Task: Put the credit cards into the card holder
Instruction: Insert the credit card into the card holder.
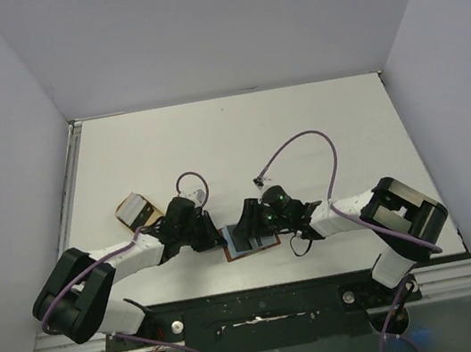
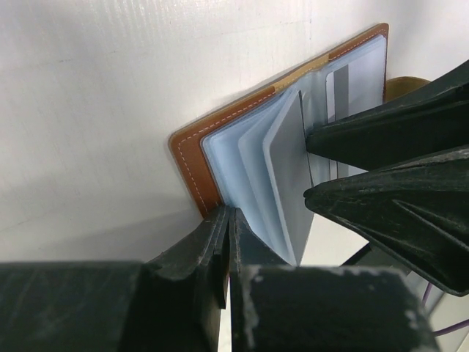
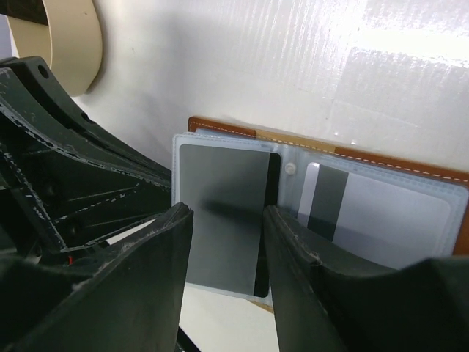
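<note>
Two grippers meet over the open card holder (image 1: 252, 245), which lies flat on the white table (image 1: 300, 129) near its front edge, midway between the arm bases, its brown leather cover down and its pale blue plastic sleeves (image 2: 242, 169) fanned upward. From the left, the left gripper (image 2: 226, 220) has its fingers pressed together on the holder's near corner, where the stitched leather rim and the lowest sleeves run in between the tips. From the right, the right gripper (image 3: 227, 213) has its fingers spread; both tips sit on the same side of a grey card (image 3: 220, 198) with a black stripe along one edge and are at or just off its face. This card stands tilted among the sleeves next to the holder's fold, and whether it is fully inside a pocket cannot be told. A second card with a dark stripe (image 3: 366, 213) lies flat inside a clear sleeve on the holder's other half, beside a small snap button (image 3: 290, 168). In the overhead view the two grippers nearly touch above the holder. The tan dish (image 1: 138, 212) sits on the table just beyond the left gripper, apart from the holder, with something pale in it that is too small to identify.
</note>
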